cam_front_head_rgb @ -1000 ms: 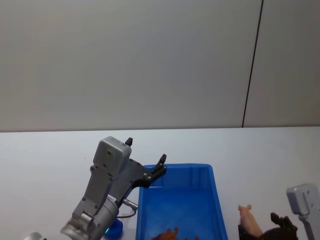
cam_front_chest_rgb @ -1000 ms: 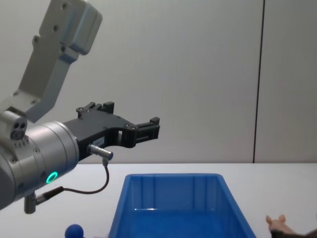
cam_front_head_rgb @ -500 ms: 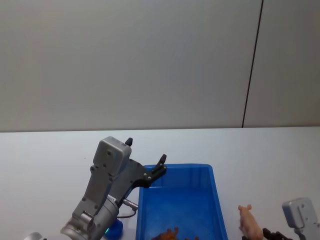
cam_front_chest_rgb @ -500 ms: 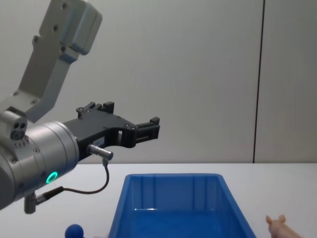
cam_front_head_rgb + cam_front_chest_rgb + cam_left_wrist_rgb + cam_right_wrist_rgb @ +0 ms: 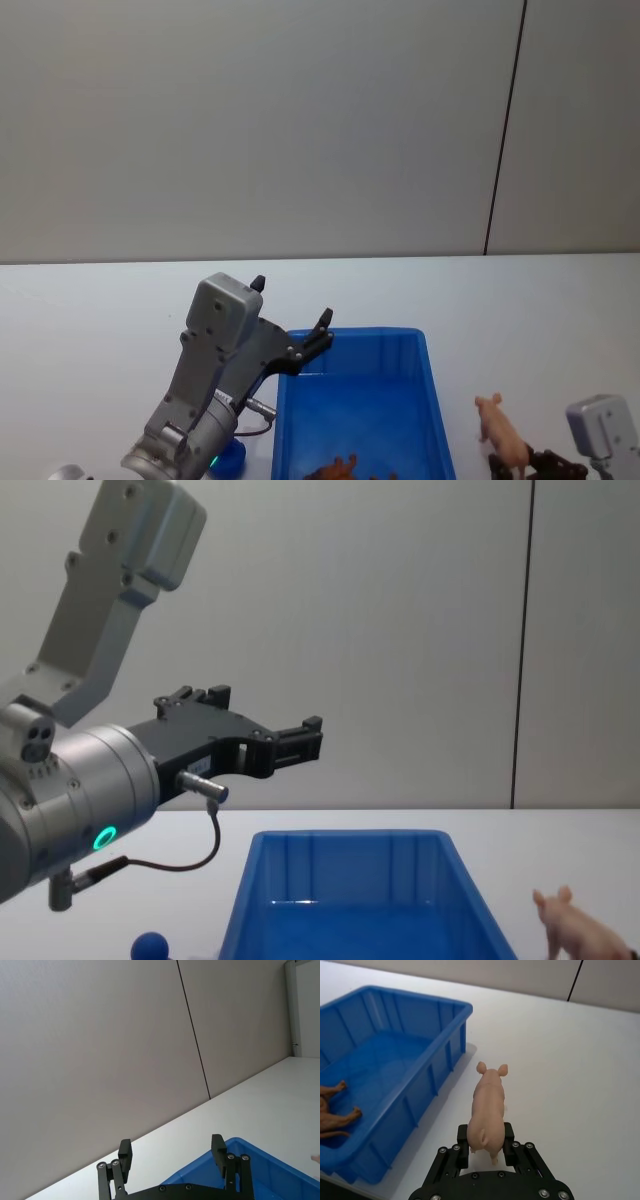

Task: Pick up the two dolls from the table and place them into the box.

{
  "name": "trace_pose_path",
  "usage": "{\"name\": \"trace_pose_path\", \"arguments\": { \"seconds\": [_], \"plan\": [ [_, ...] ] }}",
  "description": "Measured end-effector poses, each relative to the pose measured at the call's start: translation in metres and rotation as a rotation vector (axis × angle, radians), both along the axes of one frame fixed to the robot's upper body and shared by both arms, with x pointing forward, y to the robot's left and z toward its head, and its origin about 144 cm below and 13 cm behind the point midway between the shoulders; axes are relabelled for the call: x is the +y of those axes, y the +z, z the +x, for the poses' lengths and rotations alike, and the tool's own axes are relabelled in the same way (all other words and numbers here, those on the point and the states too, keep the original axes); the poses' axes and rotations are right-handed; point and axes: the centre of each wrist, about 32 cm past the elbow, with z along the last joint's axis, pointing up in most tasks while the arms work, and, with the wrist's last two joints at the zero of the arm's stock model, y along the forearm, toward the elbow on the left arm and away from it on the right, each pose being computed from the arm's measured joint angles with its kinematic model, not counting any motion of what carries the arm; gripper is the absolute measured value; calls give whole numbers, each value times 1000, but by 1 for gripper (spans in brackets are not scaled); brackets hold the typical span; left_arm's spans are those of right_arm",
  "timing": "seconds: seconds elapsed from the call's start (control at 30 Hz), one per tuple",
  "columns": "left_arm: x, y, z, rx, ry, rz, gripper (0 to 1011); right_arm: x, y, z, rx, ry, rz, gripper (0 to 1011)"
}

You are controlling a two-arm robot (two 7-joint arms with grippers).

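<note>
Transfer of the first doll is the step in hand. Right claw [image 5: 486, 1142] is clamped on the hindquarters of the pink pig [image 5: 487, 1097], which points snout-forward, away from the wrist. The pig sits just beside the right wall of the box [image 5: 427, 1092] and, by appearance, still stands on the counter [image 5: 560, 1060].

Pig: pale pink and smooth, with two upright ears, stubby legs and a small tail between the fingers; held roughly level.

Next move, by judgement: carry the pig leftward over the box rim with its legs clearing the edge, then release it above the open floor. Brown animal figure [image 5: 330, 1112] already lies at the near end of the box.

Left claw [image 5: 171, 1146] hangs raised above the box's far left corner, fingers spread, holding nothing. Blue toy [image 5: 150, 946] rests on the counter just left of the box, not yet collected; on present positions it falls to the left arm.
</note>
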Motion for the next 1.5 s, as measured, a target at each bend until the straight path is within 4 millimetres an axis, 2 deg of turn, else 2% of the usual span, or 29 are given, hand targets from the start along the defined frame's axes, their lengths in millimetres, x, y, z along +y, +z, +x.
{"name": "trace_pose_path", "arguments": {
  "seconds": [0.57, 1.03, 1.13, 1.23, 1.27, 1.5],
  "plan": [
    [0, 0, 0, 0, 0, 0, 1001, 4, 26, 9, -215, 70, 33, 363],
    [0, 0, 0, 0, 0, 0, 1001, 25, 41, 32, -272, 229, 113, 383],
    [0, 0, 0, 0, 0, 0, 1001, 29, 42, 36, -268, 245, 122, 490],
    [0, 0, 0, 0, 0, 0, 1001, 32, 42, 40, -260, 260, 131, 549],
    [0, 0, 0, 0, 0, 0, 1001, 34, 42, 41, -257, 263, 133, 607],
    [0, 0, 0, 0, 0, 0, 1001, 36, 42, 45, -244, 254, 135, 824]
  ]
}}
